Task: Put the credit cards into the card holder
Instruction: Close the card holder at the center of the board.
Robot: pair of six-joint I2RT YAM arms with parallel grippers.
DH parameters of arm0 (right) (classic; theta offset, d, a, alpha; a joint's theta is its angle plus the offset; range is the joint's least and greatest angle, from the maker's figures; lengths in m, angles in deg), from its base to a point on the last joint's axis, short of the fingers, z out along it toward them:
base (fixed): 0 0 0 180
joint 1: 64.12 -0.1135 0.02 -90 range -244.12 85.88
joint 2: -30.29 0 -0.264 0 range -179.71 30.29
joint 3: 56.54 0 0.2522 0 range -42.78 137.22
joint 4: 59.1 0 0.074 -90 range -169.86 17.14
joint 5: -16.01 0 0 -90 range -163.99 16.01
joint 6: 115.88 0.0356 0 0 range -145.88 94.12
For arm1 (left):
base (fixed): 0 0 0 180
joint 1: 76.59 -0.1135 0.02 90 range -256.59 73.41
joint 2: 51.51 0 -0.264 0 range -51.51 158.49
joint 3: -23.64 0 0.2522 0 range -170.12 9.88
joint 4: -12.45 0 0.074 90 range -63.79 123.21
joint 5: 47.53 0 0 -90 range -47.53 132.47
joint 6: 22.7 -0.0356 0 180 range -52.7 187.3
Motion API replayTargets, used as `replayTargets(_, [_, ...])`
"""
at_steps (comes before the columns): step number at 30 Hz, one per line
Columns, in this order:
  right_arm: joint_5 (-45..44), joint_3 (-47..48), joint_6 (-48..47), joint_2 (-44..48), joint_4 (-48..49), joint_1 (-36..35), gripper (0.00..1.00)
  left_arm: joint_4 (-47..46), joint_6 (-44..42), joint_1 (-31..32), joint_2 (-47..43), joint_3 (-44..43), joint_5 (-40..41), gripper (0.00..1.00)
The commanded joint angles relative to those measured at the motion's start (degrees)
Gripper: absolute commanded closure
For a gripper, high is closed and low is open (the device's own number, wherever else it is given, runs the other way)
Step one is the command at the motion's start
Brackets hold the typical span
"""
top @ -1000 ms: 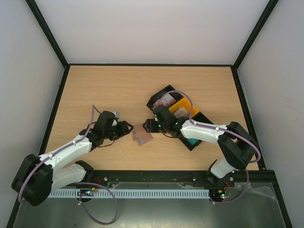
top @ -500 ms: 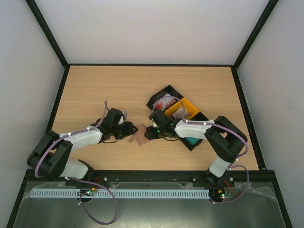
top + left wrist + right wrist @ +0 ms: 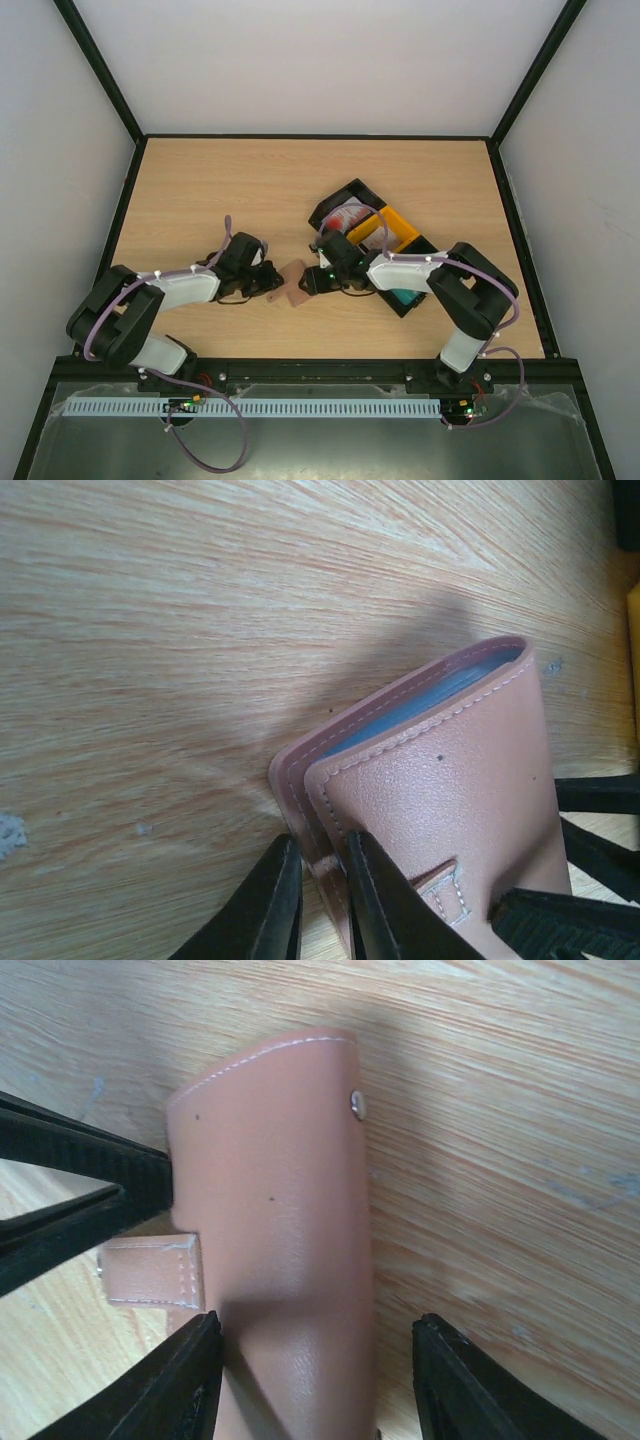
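Two arms: we have both at the card holder [image 3: 295, 283] near the table's front middle. A second ago the left arm stood further off to the left, and it has swung in since.
Left claw: the left gripper [image 3: 322, 845] has narrowed within that second. It now pinches one leather flap at the holder's corner, fingers close together with the stitched edge between them.
Right claw: the right gripper [image 3: 318, 1325] straddles the holder from the opposite side, jaws wide. One finger sits at the leather's edge and the other stands apart with bare wood between, so we judge it is not gripping.
Holder: it rests on the wood, brown face up and folded almost shut. A sliver of blue-grey lining shows along its open edge, and its strap [image 3: 150, 1272] is unfastened.
Meaning for the task: we judge one flap is now anchored, so the other can be parted from it. We cannot tell whether any card is inside.
Cards: the credit cards [image 3: 350, 214], white with red, lie in the black tray [image 3: 330, 200] beside the yellow tray [image 3: 395, 222]. A teal card [image 3: 405, 297] lies at the near end.
Surface: pale wood-grain table [image 3: 220, 190], matt, with a few small specks.
Room: plain white walls and black frame posts.
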State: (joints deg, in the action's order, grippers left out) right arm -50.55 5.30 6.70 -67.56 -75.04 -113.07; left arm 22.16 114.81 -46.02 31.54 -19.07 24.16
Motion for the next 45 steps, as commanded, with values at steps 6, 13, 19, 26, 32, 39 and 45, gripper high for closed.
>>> replayTargets(6, [10.25, -6.18, 7.49, -4.35, 13.63, 2.8, 0.49, 1.35, -1.97, 0.18, 3.06, 3.68, 3.91, 0.88])
replayTargets(13, [16.95, -7.75, 13.47, -8.32, 24.73, 3.08, 0.64, -0.43, -2.59, 0.19, 2.75, 5.11, 3.27, 0.9])
replayTargets(19, [13.01, -7.37, 13.23, -6.19, 23.49, 3.15, 0.9, -0.87, -3.36, 0.19, -0.39, 4.96, 3.45, 0.89])
replayTargets(26, [1.8, -2.08, 8.13, -0.02, 7.13, 2.67, 0.98, 2.74, -3.03, 0.11, -11.11, 1.75, 3.63, 0.72])
replayTargets(32, [-19.15, 6.73, 4.34, 4.76, -15.98, -0.55, 0.98, 11.89, -3.49, -0.15, -23.34, -3.48, 12.65, 0.5])
replayTargets(39, [-40.81, 15.51, 7.31, 8.95, -36.5, -5.36, 0.98, 22.82, -5.88, -1.74, -34.35, -9.43, 17.42, 0.4])
replayTargets(45, [-52.75, 21.45, 14.08, 7.81, -48.32, -10.65, 0.98, 28.63, -7.19, -2.53, -37.14, -14.18, 17.85, 0.35])
